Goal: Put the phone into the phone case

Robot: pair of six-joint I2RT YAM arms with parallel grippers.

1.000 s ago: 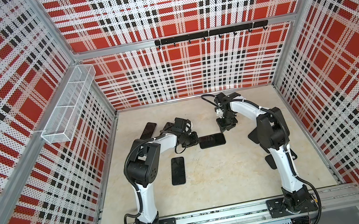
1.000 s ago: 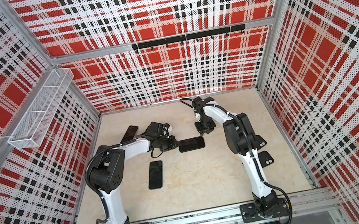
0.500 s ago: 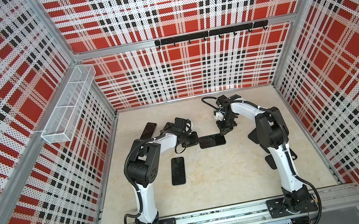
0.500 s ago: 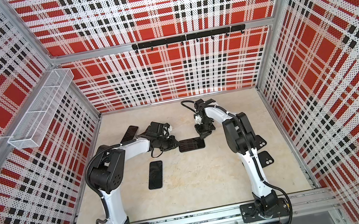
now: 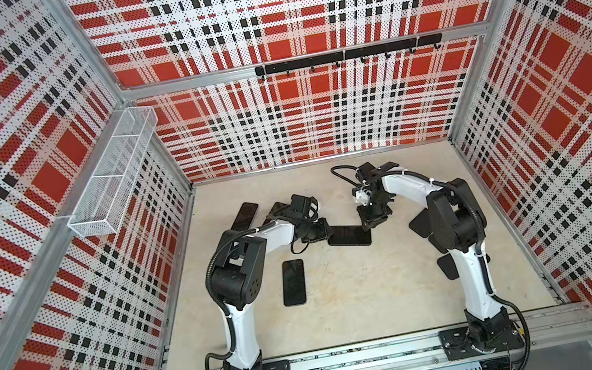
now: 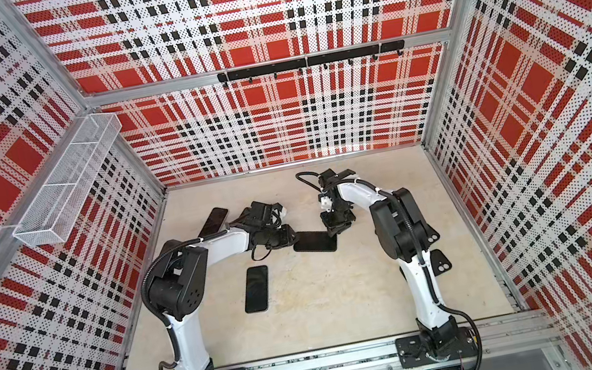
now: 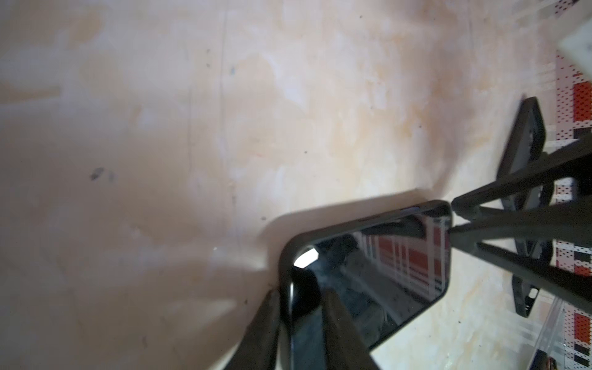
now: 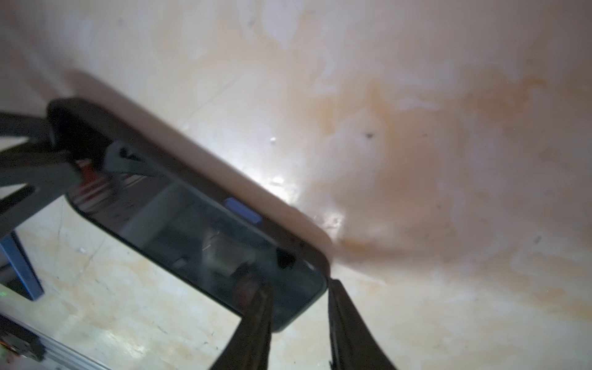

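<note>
The phone [image 5: 349,235] [image 6: 314,241] lies flat and screen up on the table, with the rim of a black phone case [image 7: 362,224] [image 8: 256,211] around it. My left gripper [image 5: 326,232] [image 6: 291,238] [image 7: 299,293] is at its left end, jaws a little apart. One finger [image 7: 262,326] is beside the case's edge and the other over the screen. My right gripper [image 5: 368,223] [image 6: 335,228] [image 8: 299,285] stands open astride the right-end corner. One finger [image 8: 256,320] is over the glass and the other beside the corner.
A bare dark phone [image 5: 293,282] [image 6: 256,288] lies in front of the left arm. Another phone [image 5: 245,214] [image 6: 213,220] lies at the back left. Black cases [image 5: 420,222] [image 6: 440,261] lie by the right arm. A wire basket [image 5: 112,177] hangs on the left wall.
My right gripper came forward and down from behind the phone onto its right end. The left gripper stayed at the left end and its jaws parted a little.
</note>
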